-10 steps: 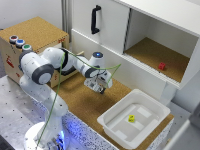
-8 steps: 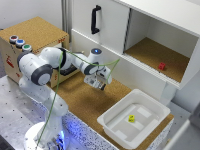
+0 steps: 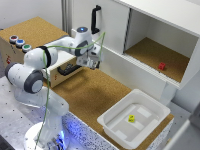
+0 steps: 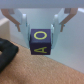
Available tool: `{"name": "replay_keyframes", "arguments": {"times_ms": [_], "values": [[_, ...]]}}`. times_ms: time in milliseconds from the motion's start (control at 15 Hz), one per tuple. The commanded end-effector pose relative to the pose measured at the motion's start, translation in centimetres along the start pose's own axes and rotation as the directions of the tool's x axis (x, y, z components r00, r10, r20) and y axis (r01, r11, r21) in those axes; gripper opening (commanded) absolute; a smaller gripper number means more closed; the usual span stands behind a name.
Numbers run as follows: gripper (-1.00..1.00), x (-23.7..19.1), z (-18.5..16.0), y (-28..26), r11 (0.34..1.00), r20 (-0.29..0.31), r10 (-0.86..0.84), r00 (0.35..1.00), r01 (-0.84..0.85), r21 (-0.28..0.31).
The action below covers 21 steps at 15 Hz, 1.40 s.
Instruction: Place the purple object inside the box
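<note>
Matt purple block, rough cork tabletop, smooth glossy white plastic box

Purple cube between gripper fingers in wrist view: yellow "O" on top face, a yellow "A" on front face. Both blurred but legible. Exterior view: cube hidden at gripper, marks unreadable. Small yellow object in white tray: any marking too small to tell. No other text readable.

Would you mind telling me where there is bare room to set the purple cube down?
Most of the white box floor is bare around the small yellow piece. The cork strip between box and drawer is free. The gripper with the cube crowds the cabinet front.
</note>
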<state>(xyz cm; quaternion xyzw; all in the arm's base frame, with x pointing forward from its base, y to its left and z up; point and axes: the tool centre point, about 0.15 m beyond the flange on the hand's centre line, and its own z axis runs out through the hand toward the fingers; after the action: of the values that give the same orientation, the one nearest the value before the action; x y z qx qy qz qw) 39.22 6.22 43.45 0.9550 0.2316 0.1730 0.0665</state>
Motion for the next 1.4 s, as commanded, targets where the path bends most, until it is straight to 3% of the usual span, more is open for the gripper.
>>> {"name": "replay_keyframes", "arguments": {"times_ms": [0,333,600,800,1000,1200,1333], "values": [[-1.00,5.1,-3.3,-3.5,0.985,0.009,-0.172,0.985,0.171,0.038],[-1.00,9.3,-6.3,-9.9,0.930,-0.057,-0.350,0.935,0.354,0.098],[-1.00,11.9,-5.4,-17.1,0.850,-0.040,-0.503,0.863,0.503,0.155],[-1.00,11.3,-3.5,-21.3,0.800,-0.006,-0.582,0.813,0.574,0.175],[-1.00,9.2,-1.7,-25.2,0.726,-0.013,-0.670,0.743,0.658,0.201],[-1.00,6.6,-0.8,-26.8,0.634,-0.059,-0.752,0.657,0.744,0.211],[-1.00,4.5,-0.6,-27.7,0.533,-0.120,-0.816,0.565,0.817,0.220]]}}
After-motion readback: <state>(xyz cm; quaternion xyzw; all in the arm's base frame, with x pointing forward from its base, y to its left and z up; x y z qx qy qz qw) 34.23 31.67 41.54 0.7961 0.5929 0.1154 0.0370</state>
